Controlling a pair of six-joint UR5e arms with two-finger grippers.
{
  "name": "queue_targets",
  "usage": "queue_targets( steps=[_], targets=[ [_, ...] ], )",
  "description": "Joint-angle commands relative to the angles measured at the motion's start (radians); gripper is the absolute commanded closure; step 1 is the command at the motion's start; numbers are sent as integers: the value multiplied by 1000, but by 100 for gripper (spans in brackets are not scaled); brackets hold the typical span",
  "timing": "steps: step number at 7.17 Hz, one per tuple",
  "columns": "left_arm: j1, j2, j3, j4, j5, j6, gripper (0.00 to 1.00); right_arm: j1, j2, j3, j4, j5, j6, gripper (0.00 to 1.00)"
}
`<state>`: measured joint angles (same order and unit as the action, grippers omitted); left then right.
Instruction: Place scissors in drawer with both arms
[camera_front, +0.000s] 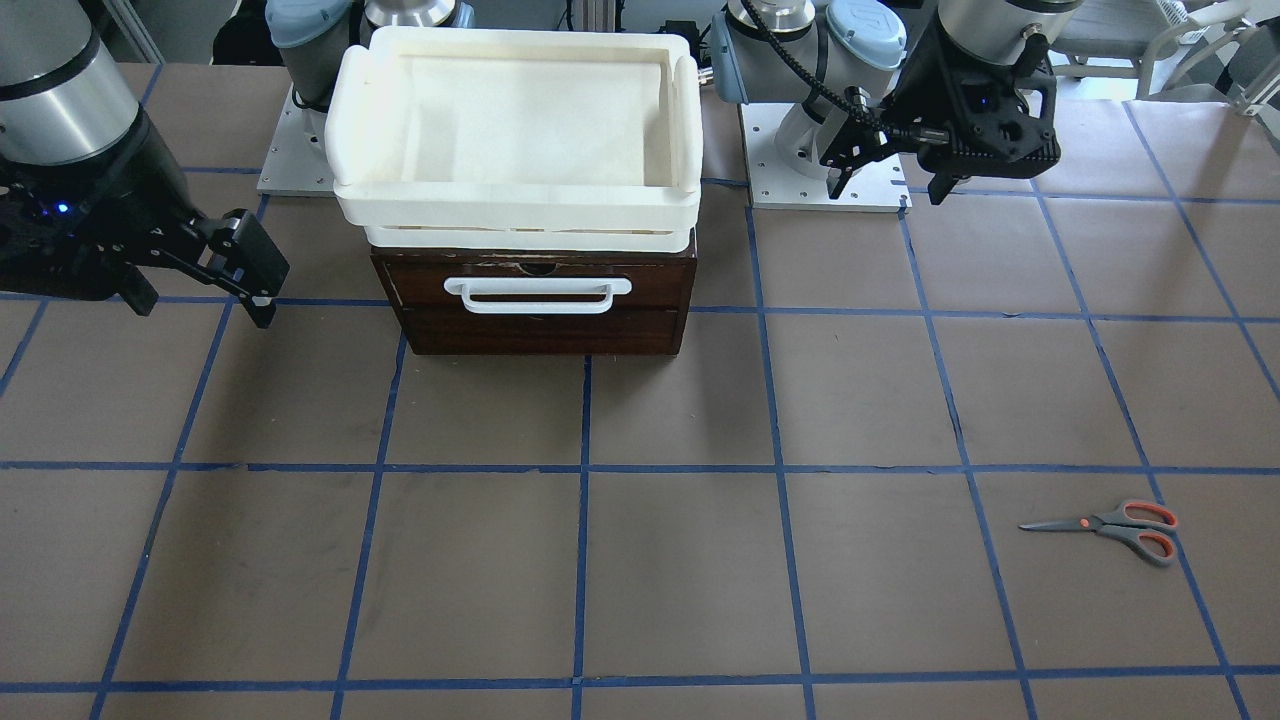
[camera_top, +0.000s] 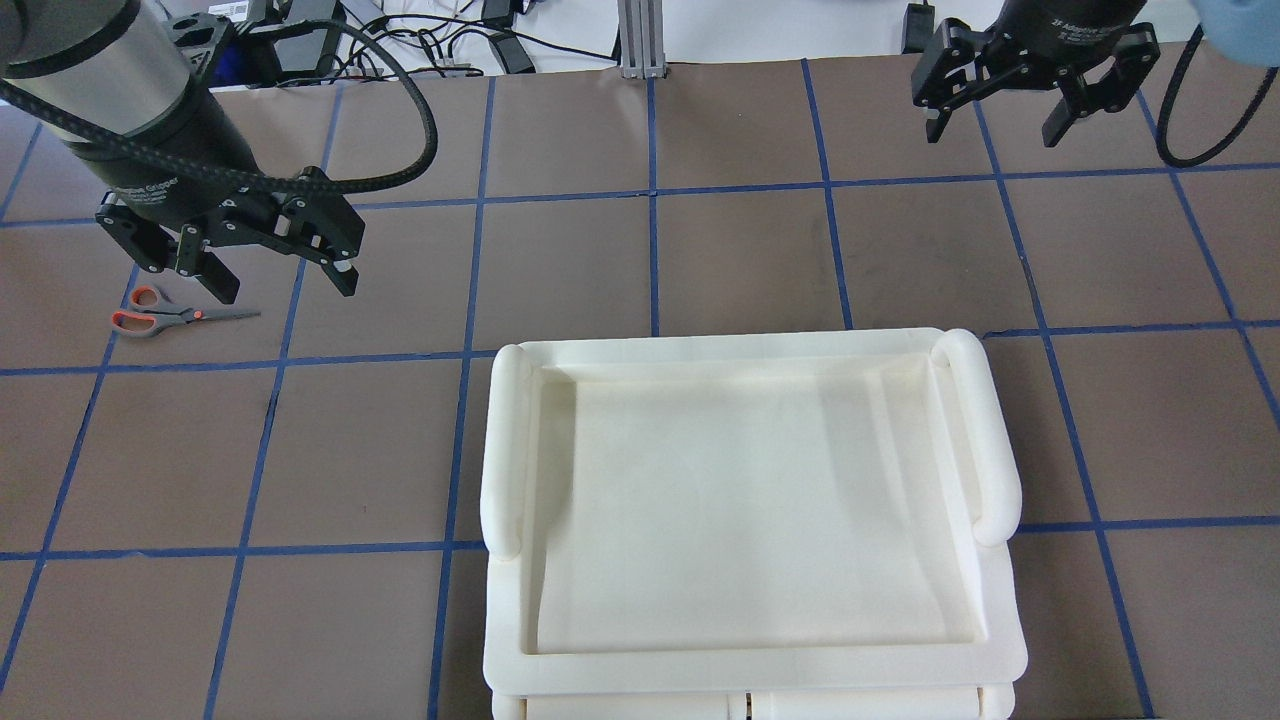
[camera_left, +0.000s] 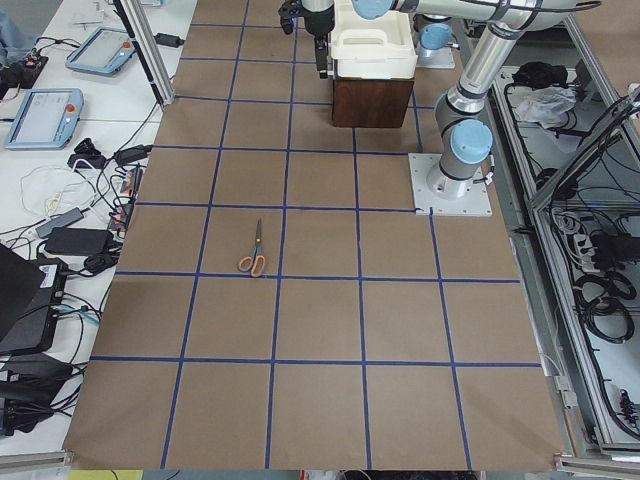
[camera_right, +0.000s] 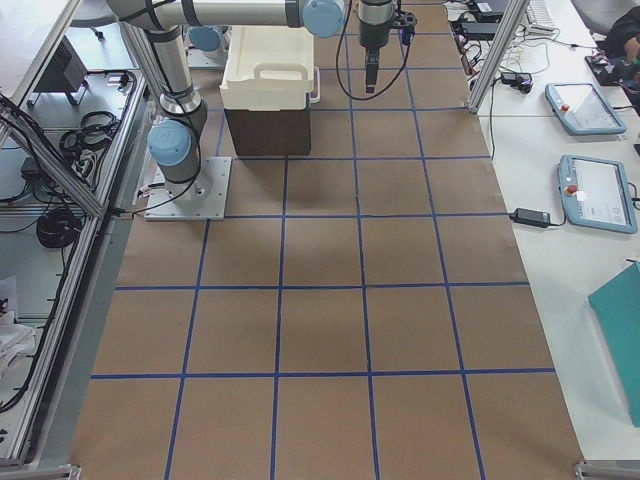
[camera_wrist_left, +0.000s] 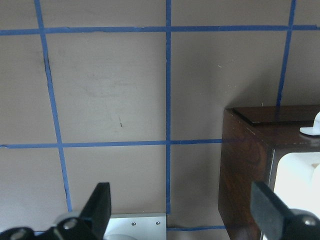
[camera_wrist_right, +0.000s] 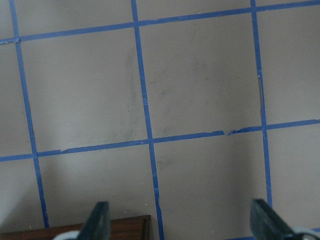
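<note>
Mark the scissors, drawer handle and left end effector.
scissors (camera_front: 1100, 522): front-facing view, near the pivot.
drawer handle (camera_front: 540, 286): front-facing view, on the white bar.
left end effector (camera_top: 285, 282): overhead view, midway between the open fingertips.

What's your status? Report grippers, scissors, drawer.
Left gripper open, empty. Right gripper open, empty. Scissors flat on table, left arm's side, untouched. Drawer shut, white tray on top.
</note>
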<state>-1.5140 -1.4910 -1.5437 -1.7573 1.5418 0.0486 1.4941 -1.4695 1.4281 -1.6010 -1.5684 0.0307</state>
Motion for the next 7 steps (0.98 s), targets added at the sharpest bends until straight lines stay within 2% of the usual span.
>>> queue_targets(
  steps=[1, 3, 4, 5, 6, 7],
  targets=[
    [8, 3, -4, 27, 6, 0, 0, 0, 1, 0, -1, 1, 0, 0],
    [9, 3, -19, 27, 8, 7, 0, -2, 6, 0, -22, 2, 0, 0],
    [20, -3, -26, 36, 15, 124, 0, -3, 6, 0, -14, -4, -21, 0],
    [106, -38, -50, 156, 93, 428, 0, -8, 6, 2, -13, -5, -5, 0],
    [209, -105, -73, 292, 89, 626, 0, -26, 11, 5, -20, -4, 26, 0],
    [278, -174, -61, 335, 96, 979, 0, -43, 12, 17, -22, -4, 110, 0]
  ],
)
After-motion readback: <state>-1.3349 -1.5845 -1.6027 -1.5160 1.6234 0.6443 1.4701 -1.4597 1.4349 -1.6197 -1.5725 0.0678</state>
